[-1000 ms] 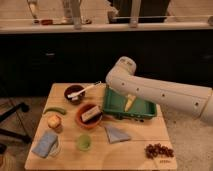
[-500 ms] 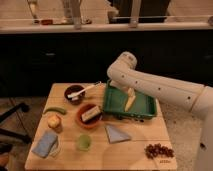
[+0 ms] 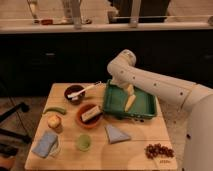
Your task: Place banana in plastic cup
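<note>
the tool point(image 3: 131, 92) hangs over the green tray point(image 3: 145, 104), on the arm reaching in from the right. the banana point(image 3: 129, 104) lies directly beneath it, touching or nearly so, on the tray floor. the tool is not clamped on it, though i cannot tell whether it is open. coming from above suits a slim piece lying flat. the plastic cup point(image 3: 83, 142) stands upright on the table point(image 3: 135, 150), well away to the tool's lower left, past the orange bowl point(image 3: 89, 116), so the banana could likely drop in end first.
</note>
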Tool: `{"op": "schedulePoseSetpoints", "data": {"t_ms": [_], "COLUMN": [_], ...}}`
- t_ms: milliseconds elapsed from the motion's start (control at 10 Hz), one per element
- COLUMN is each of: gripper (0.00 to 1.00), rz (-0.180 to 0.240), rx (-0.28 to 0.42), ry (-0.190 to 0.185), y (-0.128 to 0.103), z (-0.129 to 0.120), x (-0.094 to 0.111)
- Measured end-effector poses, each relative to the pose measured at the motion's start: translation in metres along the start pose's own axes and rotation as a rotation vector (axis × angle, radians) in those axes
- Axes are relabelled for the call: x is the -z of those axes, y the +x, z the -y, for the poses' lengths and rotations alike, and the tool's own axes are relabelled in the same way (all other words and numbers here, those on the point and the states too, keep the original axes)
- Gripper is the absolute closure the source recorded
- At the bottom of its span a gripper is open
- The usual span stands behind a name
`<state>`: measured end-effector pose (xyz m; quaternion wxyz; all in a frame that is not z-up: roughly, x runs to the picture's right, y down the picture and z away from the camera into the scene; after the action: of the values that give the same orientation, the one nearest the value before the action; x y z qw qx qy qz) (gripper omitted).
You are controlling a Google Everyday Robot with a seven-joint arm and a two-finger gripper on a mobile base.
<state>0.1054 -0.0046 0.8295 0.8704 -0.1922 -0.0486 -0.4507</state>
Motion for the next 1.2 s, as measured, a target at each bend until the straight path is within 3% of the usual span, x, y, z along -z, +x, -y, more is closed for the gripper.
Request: {"op": "schedulePoseSetpoints", "data": {"t_ms": [700,1200], "gripper": [0.2,0.2], "rz": [0.058,0.089], "rx": [-0.041,-0.052], "ry": [-0.033,-0.041], "y": [0.028,0.033], "z": [-0.014,-0.021], "x": [-0.035,-0.059]}}
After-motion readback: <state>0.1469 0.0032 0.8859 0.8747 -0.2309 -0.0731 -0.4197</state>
